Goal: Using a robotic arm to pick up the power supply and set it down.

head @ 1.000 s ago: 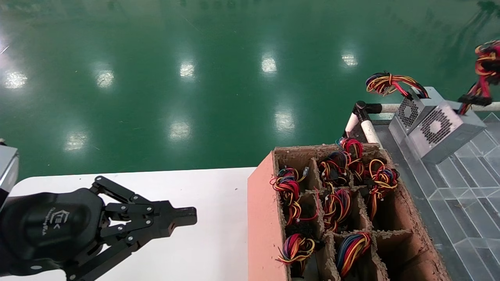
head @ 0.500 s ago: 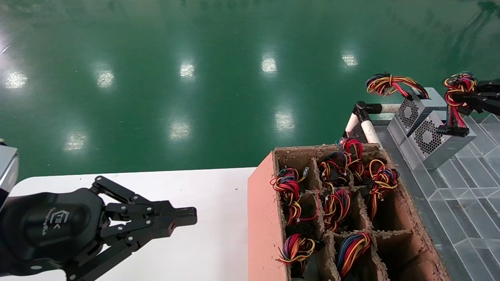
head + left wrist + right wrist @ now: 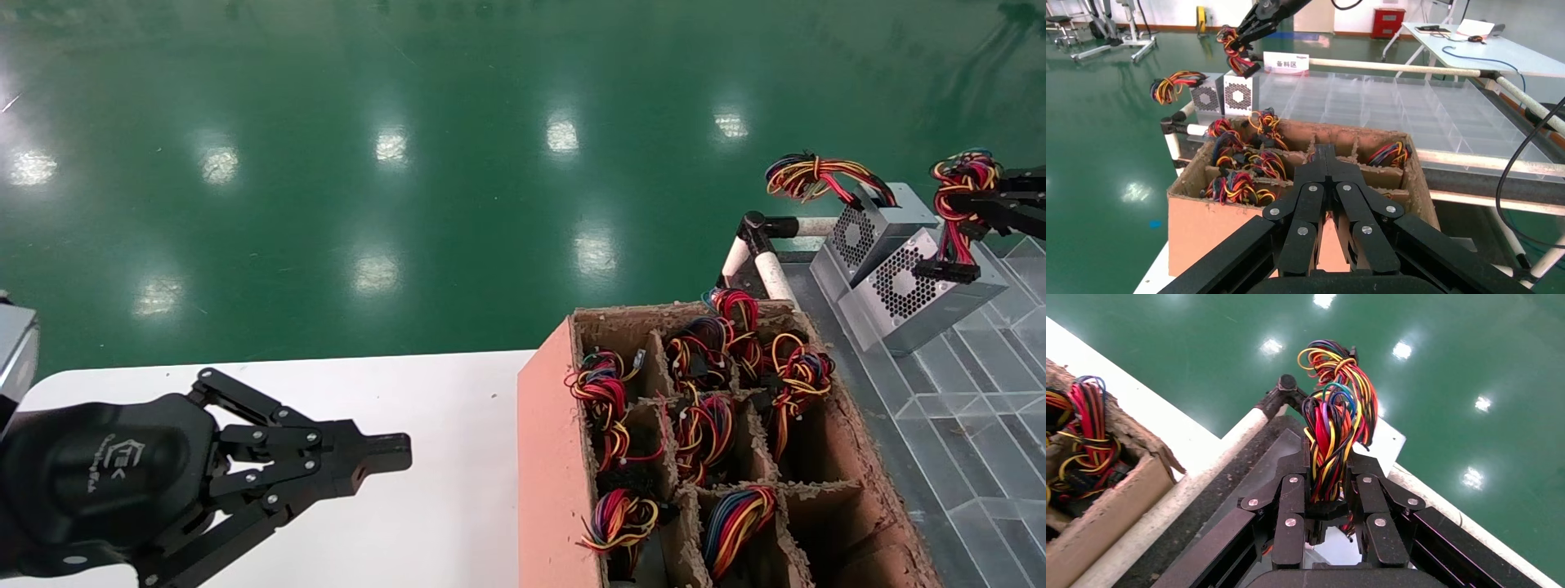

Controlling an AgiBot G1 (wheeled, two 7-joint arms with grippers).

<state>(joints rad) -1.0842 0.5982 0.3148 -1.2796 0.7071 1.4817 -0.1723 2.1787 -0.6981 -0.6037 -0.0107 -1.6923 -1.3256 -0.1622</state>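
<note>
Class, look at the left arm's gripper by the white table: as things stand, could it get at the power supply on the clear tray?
Probably not. The left gripper sits over the white table, jaws shut, and the cardboard crate stands between it and the power supply, whose wire bundle the right gripper holds.

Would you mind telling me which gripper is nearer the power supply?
Right. The right gripper is clamped on the power supply's wire bundle; the left gripper hangs over the white table, far away.

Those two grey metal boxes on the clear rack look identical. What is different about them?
The nearer power supply has its wire bundle pinched in the right gripper; the farther box has a free wire loop, touched by nothing. The nearer one shows a larger grille. Both are grey, with perforated fan grilles, side by side.
</note>
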